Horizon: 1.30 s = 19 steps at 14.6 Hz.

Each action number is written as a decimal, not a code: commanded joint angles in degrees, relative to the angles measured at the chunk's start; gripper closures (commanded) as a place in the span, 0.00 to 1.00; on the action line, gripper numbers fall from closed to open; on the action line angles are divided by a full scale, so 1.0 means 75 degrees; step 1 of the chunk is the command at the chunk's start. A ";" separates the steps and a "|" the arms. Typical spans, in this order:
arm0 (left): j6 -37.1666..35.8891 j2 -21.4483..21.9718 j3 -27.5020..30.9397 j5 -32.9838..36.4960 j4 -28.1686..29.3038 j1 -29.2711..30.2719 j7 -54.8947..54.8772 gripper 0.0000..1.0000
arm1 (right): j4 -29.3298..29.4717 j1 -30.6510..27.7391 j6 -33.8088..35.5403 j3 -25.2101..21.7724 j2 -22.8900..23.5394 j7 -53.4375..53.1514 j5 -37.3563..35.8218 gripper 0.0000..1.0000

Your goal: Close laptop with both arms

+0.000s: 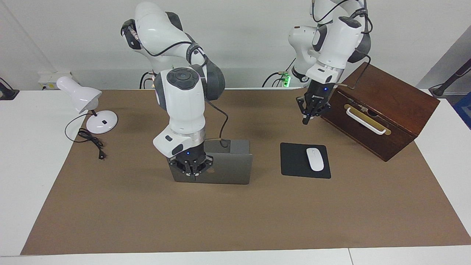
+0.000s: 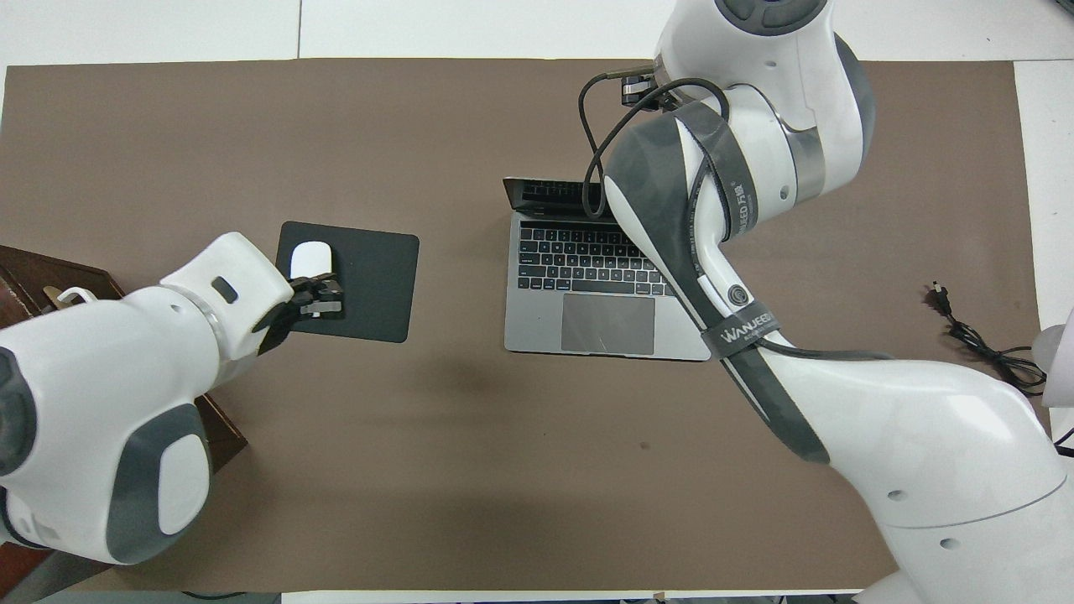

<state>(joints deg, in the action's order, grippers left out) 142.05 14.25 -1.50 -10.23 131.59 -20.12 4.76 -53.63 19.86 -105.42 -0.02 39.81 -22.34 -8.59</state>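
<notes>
While lid half-down, right gripper (image 1: 191,170) sits against laptop (image 1: 228,167) lid's outer face, fingers shut; left gripper (image 1: 311,112) hangs well aside, shut.

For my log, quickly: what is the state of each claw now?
Right claw: at the raised lid of the laptop; fingers shut.
Left claw: in the air, holds nothing; fingers shut.

Silver-grey laptop (image 1: 228,167); black mouse pad (image 1: 294,162); white mouse (image 1: 315,159); brown mat (image 1: 235,217)
</notes>
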 commanded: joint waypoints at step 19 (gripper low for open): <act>0.5728 -0.2099 0.0118 -0.0101 0.1404 -0.2650 0.0748 1.00 | -0.1768 0.0082 -0.1940 0.0120 -0.0715 -0.0373 -0.0027 1.00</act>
<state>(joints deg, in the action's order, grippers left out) 182.93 0.15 -1.47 -10.27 142.73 -38.78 11.14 -64.42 20.16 -119.44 0.41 36.20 -23.34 -8.76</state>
